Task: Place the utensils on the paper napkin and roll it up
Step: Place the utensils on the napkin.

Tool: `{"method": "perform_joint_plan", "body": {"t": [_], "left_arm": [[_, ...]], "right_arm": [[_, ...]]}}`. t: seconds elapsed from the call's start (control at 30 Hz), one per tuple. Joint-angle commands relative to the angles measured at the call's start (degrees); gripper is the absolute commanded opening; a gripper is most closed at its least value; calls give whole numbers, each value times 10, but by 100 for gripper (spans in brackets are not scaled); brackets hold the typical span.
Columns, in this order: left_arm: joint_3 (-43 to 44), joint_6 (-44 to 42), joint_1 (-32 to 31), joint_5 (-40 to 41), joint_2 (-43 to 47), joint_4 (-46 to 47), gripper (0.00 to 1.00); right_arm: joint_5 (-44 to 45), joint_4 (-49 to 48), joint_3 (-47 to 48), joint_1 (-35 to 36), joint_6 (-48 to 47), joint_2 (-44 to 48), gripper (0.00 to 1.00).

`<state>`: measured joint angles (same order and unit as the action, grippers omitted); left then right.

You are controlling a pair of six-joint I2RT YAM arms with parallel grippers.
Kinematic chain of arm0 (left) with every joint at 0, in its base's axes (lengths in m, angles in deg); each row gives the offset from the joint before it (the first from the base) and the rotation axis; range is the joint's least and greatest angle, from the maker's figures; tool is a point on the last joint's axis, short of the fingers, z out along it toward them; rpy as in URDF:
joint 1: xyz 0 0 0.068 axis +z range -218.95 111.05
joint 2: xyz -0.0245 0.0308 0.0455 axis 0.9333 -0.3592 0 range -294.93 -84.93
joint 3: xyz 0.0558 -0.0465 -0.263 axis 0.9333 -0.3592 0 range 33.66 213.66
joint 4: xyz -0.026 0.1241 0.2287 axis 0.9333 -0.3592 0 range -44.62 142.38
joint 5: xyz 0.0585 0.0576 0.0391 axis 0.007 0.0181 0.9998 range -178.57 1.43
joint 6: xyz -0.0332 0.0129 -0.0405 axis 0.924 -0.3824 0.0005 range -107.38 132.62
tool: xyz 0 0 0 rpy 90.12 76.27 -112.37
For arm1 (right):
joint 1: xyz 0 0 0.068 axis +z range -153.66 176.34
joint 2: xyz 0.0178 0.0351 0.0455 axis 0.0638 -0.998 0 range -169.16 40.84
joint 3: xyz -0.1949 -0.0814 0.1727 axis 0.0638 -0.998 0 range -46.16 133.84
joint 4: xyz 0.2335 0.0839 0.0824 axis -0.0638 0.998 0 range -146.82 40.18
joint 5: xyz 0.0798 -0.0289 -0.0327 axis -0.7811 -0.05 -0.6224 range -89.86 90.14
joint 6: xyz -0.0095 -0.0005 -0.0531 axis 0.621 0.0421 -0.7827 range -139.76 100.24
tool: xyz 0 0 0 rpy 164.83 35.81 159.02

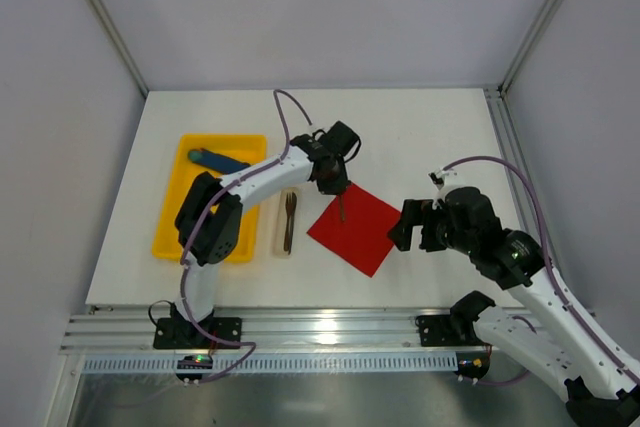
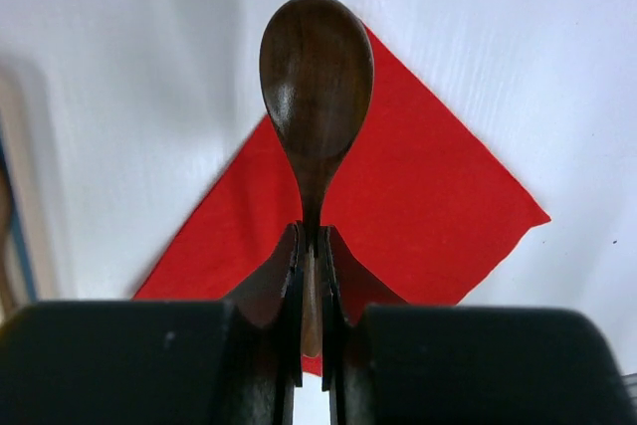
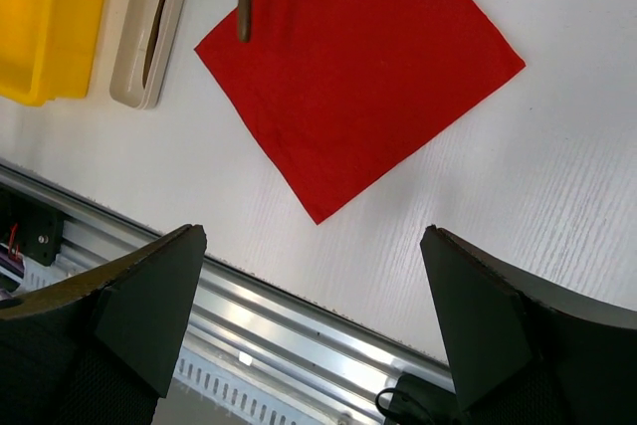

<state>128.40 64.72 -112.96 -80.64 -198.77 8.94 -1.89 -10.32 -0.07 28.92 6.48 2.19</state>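
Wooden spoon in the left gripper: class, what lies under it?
The red paper napkin, flat on the white table. The spoon and the left gripper hide part of it. Whether spoon touches napkin: unclear.

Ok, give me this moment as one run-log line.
left gripper: shut on wooden spoon, over red napkin | right gripper: open, empty | red napkin: flat, unrolled | fork: in beige holder

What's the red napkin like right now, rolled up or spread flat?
Spread flat. The paper napkin lies as an open square on the table, its corners showing, with no fold or roll.
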Motion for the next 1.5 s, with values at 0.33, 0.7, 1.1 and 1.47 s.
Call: {"method": "perform_joint_plan", "body": {"t": [0.33,0.7,1.1,1.47], "left_arm": [[62,51,-32,-9,-85,19,0],[58,53,-37,-12,-97,20,0],[28,63,-50,-12,-89,31,0],[32,66,-49,-12,-100,34,0]], "right_arm": [[32,8,23,3,-19,15,100],[33,7,21,3,-19,23,100],[30,10,22,2,-19,27,100],[31,11,23,3,-18,32,100]]}}
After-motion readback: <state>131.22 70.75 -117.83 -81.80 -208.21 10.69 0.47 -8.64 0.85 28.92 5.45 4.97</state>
